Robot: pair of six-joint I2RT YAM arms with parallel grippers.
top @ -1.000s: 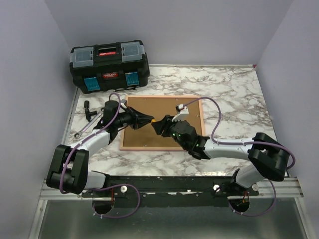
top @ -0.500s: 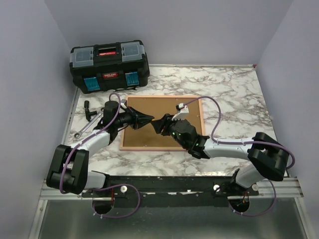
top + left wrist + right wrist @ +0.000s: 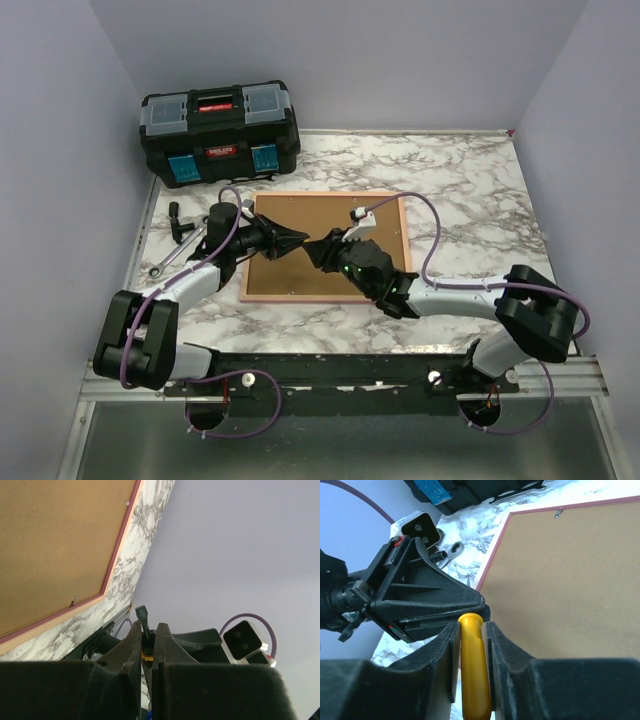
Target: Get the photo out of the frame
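The pink frame [image 3: 290,297] lies face down on the marble table, its brown backing board [image 3: 290,270] up; the photo is hidden under it. Both grippers meet tip to tip well above the board's left half. My left gripper [image 3: 300,240] is shut on the thin dark shaft [image 3: 143,617] of a screwdriver. My right gripper [image 3: 316,249] is shut on that tool's yellow handle [image 3: 474,670], which fills the gap between its fingers. In the right wrist view the left gripper's fingers [image 3: 445,600] sit right at the handle's end, with the frame's border [image 3: 495,550] behind.
A black toolbox [image 3: 220,130] stands at the back left. A wrench [image 3: 175,255] and a black tool [image 3: 183,222] lie left of the frame. Small metal tabs [image 3: 73,600] hold the backing along the frame's edge. Purple walls close in left, right and behind.
The right gripper's fingers closed in on the yellow handle. The left arm and the frame have not moved.
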